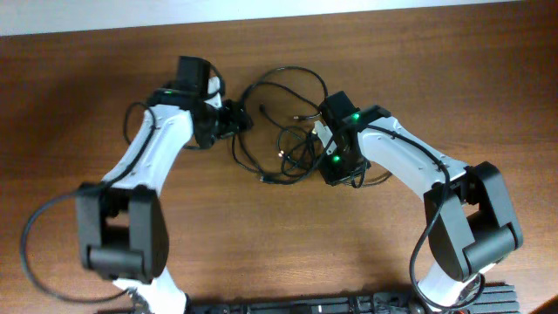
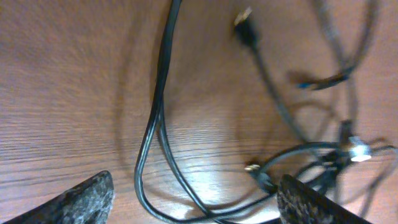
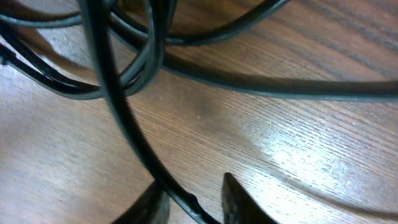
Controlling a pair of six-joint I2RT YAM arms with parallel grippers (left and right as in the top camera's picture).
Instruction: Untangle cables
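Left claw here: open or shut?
Open. The left claw shows its fingers far apart at the bottom corners of its wrist view, a loop of the cables lying loose between them.

Right arm [image 1: 397,148] covers a chunk of the cables [image 1: 295,150] overhead, and the left wrist view's far plug [image 2: 323,81] is blurry.

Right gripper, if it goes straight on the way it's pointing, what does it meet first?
The right gripper likely meets the black cable running between its jaws first, then the table; depth is unclear.
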